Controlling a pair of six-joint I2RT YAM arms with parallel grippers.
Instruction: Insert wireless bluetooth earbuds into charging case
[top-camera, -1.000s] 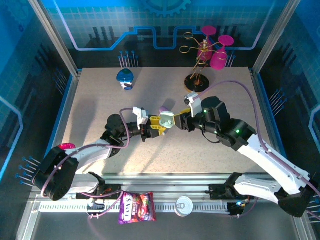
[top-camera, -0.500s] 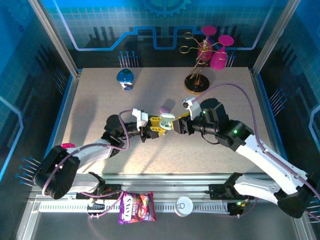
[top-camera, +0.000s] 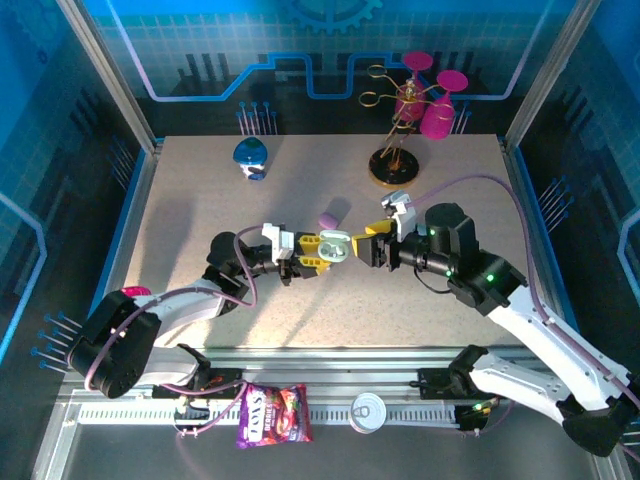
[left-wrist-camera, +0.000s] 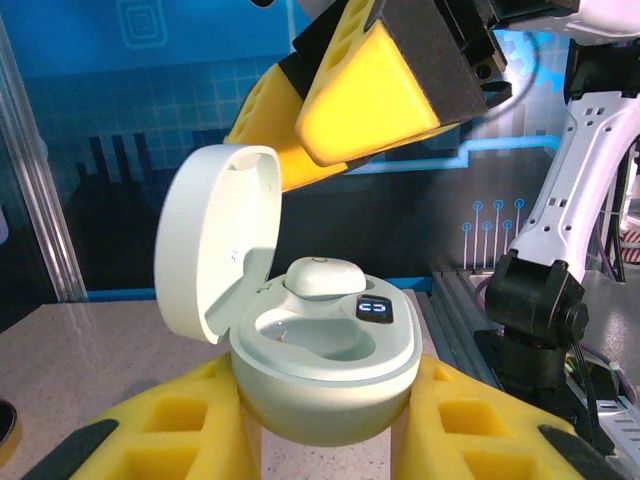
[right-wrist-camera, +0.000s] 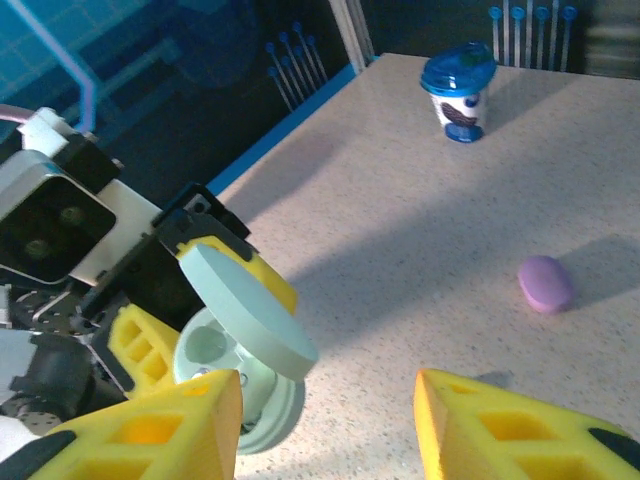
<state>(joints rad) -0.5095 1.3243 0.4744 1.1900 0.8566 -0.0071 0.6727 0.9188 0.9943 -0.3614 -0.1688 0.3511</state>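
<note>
Mint case (left-wrist-camera: 330, 385) | gripped in left hand (left-wrist-camera: 325, 440) | earbud (left-wrist-camera: 322, 277) seated inside

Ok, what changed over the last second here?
The right gripper opened a little wider by the open mint case, jaws apart and empty; an earbud sits in one well. The left gripper kept its grip on the case. The lilac case stayed put.

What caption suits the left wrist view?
Left gripper holds the open case, one earbud seated, right gripper above.
</note>
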